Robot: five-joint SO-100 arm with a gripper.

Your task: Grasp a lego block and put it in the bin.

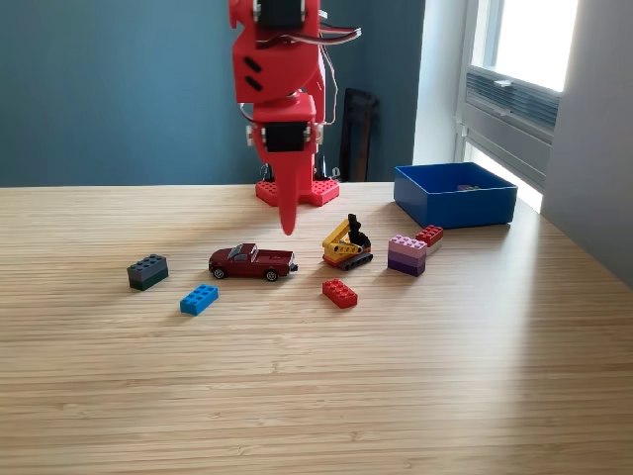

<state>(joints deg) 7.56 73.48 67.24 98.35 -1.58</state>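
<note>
My red gripper hangs point-down over the wooden table, its fingers open with nothing held; the tip hovers just behind the dark red toy car. Loose lego blocks lie on the table: a red one, a blue one, a dark grey one on a green base, a pink-and-purple stack and a small red one behind it. The blue bin stands at the back on the exterior view's right, with something small inside.
A yellow toy excavator sits to the right of the gripper tip in the exterior view. The arm's red base is fixed at the table's back edge. A window is on the right.
</note>
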